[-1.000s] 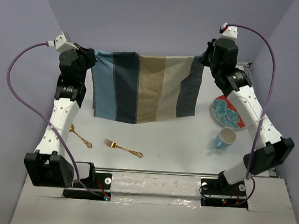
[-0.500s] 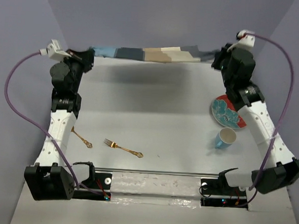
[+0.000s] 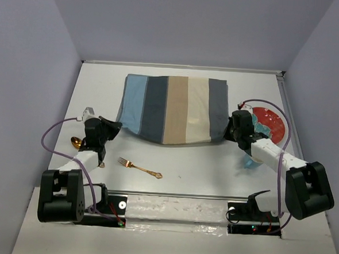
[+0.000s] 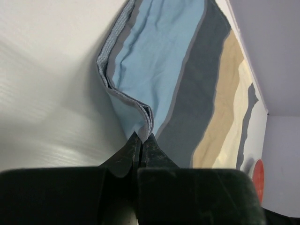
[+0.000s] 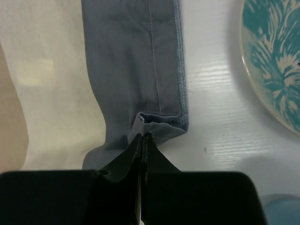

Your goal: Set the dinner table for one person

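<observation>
Two tools were clamped on the mat: the left tool on its near-left corner, the right tool on its near-right. We saw the mat spread across the counter's far middle, long axis left to right, stretching away from both tools.

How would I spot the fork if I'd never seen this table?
Start at the white table, then find the striped cloth spread on it. Just nearer than the cloth's left corner lies a slim gold fork; unlike the gold spoon near the table's left edge, it has tines.
</observation>
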You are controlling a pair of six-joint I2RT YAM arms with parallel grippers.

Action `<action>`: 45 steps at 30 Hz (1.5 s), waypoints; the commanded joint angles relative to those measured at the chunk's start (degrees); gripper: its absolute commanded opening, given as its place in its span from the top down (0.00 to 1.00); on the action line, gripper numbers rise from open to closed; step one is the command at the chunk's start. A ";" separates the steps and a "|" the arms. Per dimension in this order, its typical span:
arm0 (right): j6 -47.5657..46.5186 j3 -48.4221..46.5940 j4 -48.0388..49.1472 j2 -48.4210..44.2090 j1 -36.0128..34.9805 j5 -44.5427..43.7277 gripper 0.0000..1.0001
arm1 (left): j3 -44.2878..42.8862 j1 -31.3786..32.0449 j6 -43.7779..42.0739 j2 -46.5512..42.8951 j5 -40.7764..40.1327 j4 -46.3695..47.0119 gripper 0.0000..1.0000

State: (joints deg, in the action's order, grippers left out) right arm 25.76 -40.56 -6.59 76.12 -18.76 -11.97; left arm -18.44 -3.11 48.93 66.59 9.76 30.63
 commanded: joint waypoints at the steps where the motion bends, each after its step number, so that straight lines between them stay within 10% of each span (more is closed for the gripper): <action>1: 5.00 3.89 5.89 -2.19 0.22 1.51 1.00 | 2.96 -0.40 -2.60 -2.69 -1.67 6.99 1.00; 34: 12.12 17.44 -3.08 -21.71 0.22 9.06 1.00 | 9.47 -0.40 -7.27 -25.80 -7.74 -13.32 1.00; 40: 11.51 17.62 -5.18 -24.61 0.22 8.98 0.98 | 8.77 -0.40 -7.09 -29.76 -8.09 -15.60 0.70; 45: 10.81 15.25 -8.61 -27.16 0.22 8.72 0.59 | 6.66 -0.31 -7.27 -30.46 -6.86 -16.30 0.44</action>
State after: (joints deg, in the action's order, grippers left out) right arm 37.26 -22.46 -12.43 50.94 -18.76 -3.42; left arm -9.02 -3.11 42.33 37.21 2.46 14.55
